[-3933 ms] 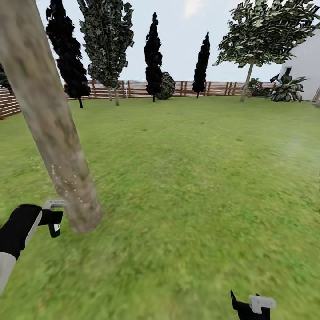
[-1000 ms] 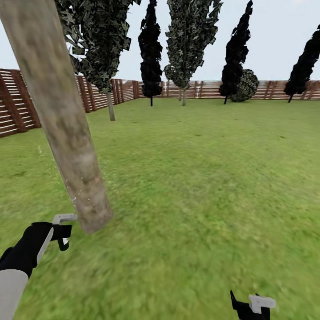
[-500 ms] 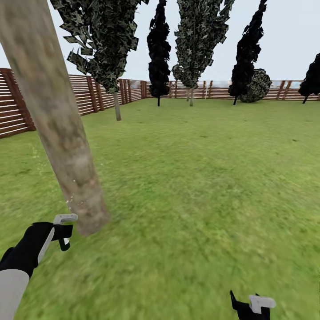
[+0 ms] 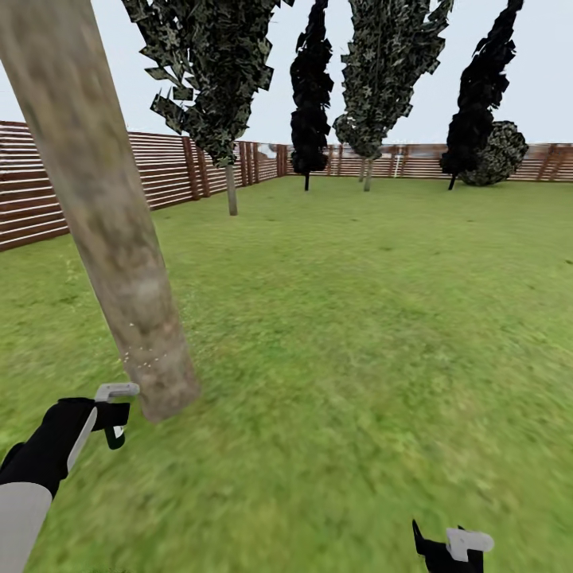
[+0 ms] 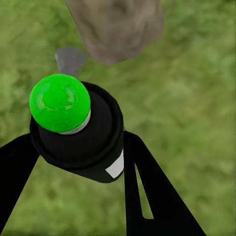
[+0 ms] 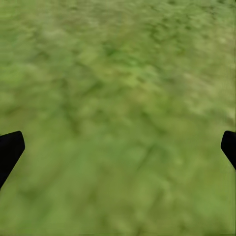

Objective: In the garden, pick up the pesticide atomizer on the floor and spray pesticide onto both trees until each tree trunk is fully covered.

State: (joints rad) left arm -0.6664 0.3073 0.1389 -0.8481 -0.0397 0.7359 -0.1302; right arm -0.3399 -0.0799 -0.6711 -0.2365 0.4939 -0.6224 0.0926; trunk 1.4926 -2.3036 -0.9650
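A thick mottled grey-beige tree trunk point(image 4: 111, 223) leans across the left of the head view, its base on the grass. A few pale specks of pesticide point(image 4: 147, 360) dot its lower part. My left gripper point(image 4: 110, 414) sits just left of the trunk's base, shut on the pesticide atomizer point(image 4: 116, 410). In the left wrist view the atomizer point(image 5: 81, 135) is a black body with a bright green ball top, held between the black fingers point(image 5: 142, 187), and the trunk base point(image 5: 115, 27) lies just beyond it. My right gripper point(image 4: 450, 549) hangs open over bare grass point(image 6: 118, 98).
Green lawn stretches ahead and to the right. A brown slat fence point(image 4: 167, 171) runs along the left and the back. Several dark, thin-trunked trees point(image 4: 310, 87) and a round bush point(image 4: 497, 155) stand near the fence.
The camera has swung left, so the fence and far trees slid right in the picture. More pale specks show on the lower trunk. Both arms keep their places in the view.
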